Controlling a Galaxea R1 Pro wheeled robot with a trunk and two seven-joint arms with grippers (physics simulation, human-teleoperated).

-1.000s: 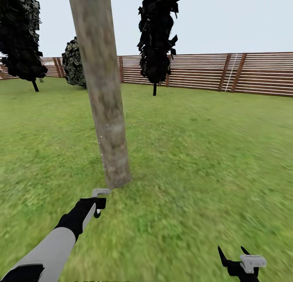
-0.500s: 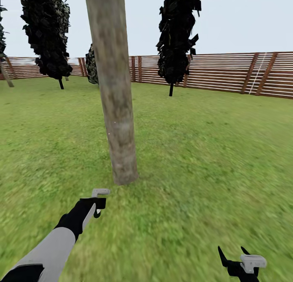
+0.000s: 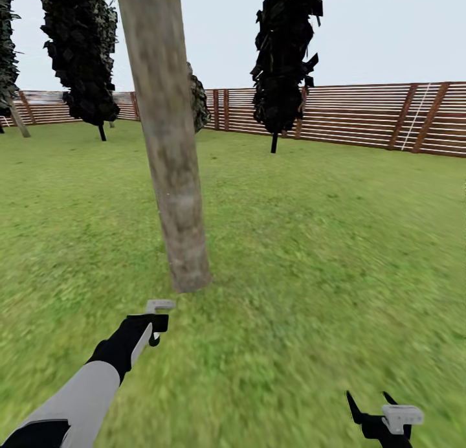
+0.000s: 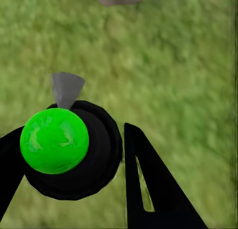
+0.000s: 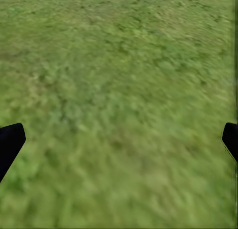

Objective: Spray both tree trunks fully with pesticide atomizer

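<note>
Atomizer: The pesticide atomizer (image 4: 67, 149) was in the left end effector (image 4: 69, 179). It had a bright green ball on a round black body, and a little grey nozzle (image 4: 66, 88) stuck out toward the grass.
Left end effector: Its two black fingers were closed around the atomizer, one on each side.
Right end effector: The right end effector (image 3: 382, 412) was low and off to the side. Its fingers were spread wide with nothing between them.
Tree trunk: The near tree trunk (image 3: 169, 169) stood just ahead of the left arm, thick and a bit tilted.
Other trees: More trees (image 3: 285, 59) stood far back by the fence (image 3: 362, 114).
Lawn: Green lawn (image 3: 323, 254) was all around.
What could go wrong: The nozzle looked aimed at the grass, so I think the spray could miss the trunk. High parts of the bark may stay dry too.
</note>
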